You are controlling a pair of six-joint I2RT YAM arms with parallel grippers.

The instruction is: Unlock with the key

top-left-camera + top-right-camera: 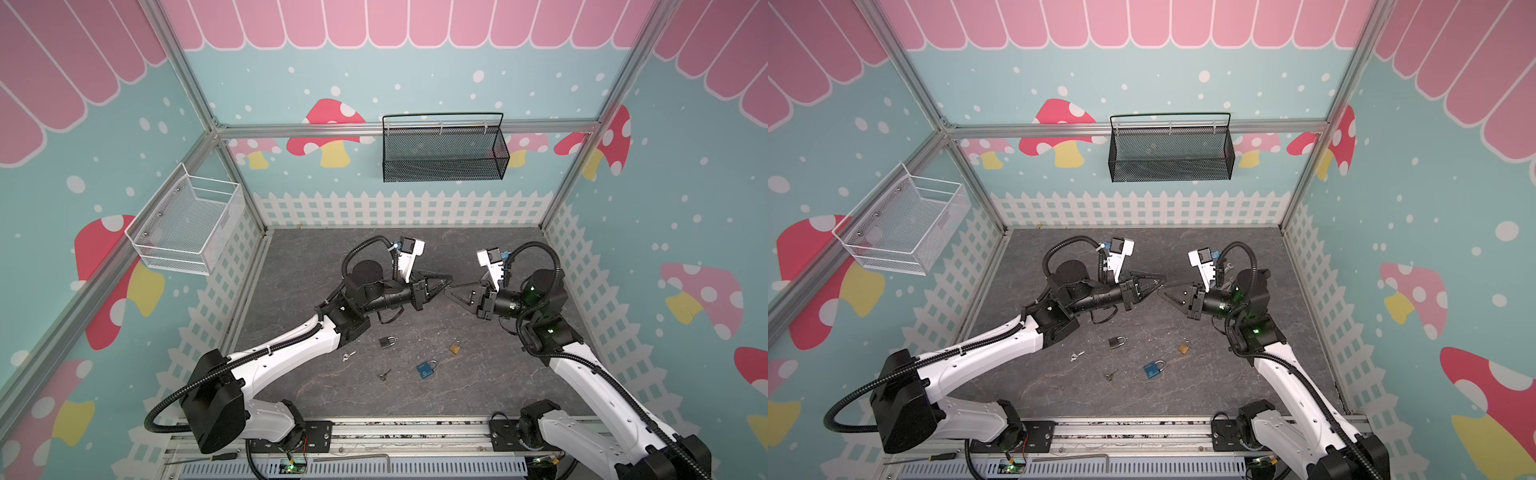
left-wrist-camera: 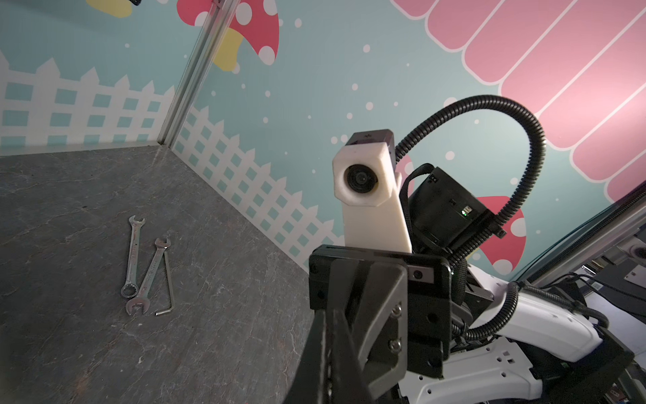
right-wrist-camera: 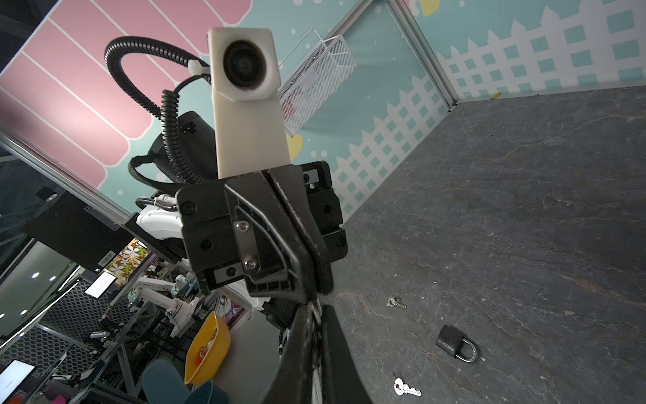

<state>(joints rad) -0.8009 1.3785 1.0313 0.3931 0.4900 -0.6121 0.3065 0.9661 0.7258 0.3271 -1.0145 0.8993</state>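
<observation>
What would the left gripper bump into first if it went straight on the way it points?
Probably the black right gripper: the left gripper points at it tip to tip, almost meeting in both top views, though depth is unclear.

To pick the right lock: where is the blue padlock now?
In both top views the blue padlock lies on the grey tabletop near the front middle, between a small key and the brass padlock.

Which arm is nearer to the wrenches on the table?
Right. The wrenches lie close by the right arm, at its wrist; the left arm is across the middle, farther away.
</observation>
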